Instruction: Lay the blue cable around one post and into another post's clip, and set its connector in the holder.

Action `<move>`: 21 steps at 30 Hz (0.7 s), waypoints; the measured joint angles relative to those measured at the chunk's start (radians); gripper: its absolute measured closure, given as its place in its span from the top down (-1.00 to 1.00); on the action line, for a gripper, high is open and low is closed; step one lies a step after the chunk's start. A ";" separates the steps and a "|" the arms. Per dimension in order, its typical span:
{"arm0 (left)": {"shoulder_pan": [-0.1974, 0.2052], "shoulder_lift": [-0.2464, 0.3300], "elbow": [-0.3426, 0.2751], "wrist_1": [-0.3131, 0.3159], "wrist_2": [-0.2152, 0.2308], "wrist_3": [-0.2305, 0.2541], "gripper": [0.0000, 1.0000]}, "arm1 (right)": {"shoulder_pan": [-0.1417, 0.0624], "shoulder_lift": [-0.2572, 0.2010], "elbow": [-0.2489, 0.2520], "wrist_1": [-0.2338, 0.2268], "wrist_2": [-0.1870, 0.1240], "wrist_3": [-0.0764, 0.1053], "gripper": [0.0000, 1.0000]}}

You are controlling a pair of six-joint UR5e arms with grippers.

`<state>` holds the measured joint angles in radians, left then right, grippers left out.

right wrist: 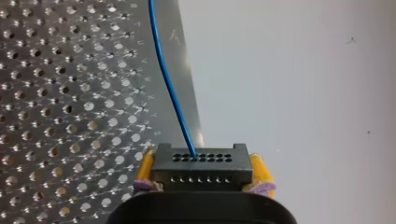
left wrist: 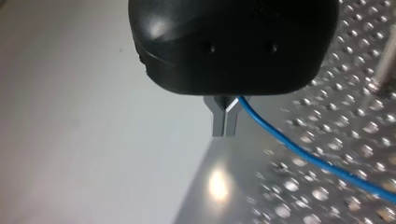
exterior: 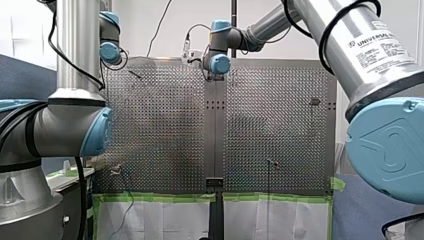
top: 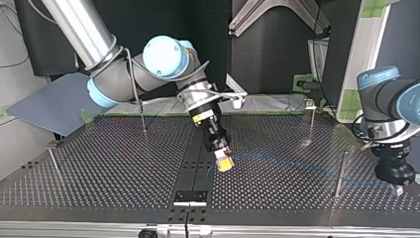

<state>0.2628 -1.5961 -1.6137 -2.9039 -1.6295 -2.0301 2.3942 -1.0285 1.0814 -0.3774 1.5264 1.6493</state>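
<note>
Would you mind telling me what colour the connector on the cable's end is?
Black; the connector shows best in the right wrist view.

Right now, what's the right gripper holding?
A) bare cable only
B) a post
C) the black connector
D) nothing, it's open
C: in the right wrist view the black connector sits clamped between the right gripper's yellow pads, with the blue cable running out of its top.

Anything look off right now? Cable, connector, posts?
Nothing stands out. The connector sits square in the right gripper, the cable runs in a smooth line to the left gripper, and the posts stand upright.
</note>
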 joint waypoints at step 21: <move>0.012 -0.097 0.002 0.006 0.065 -0.008 -1.00 | -0.013 0.063 -0.002 -0.007 0.001 -0.005 -1.00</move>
<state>0.2753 -1.6935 -1.6120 -2.8984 -1.5646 -2.0386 2.3817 -0.9659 1.0798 -0.3844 1.5271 1.6445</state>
